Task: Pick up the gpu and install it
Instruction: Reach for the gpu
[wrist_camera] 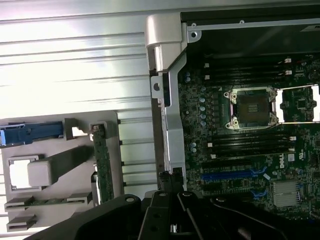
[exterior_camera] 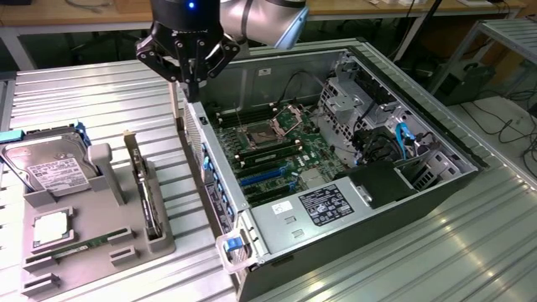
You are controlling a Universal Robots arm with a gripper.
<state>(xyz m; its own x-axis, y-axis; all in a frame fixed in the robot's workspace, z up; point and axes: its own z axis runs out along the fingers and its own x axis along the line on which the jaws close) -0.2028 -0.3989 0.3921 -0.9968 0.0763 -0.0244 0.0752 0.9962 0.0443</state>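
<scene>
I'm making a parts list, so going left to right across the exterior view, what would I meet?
Hard drive → graphics card standing on edge in its holder → motherboard → blue cable.

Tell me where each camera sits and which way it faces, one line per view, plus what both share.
Exterior view: high off the arm, looking down on the open case and tray; the arm and shut gripper show.
Wrist view: on the wrist, looking down past the gripper at the case edge.
Shared: case, tray, the gpu standing on edge in it.
</scene>
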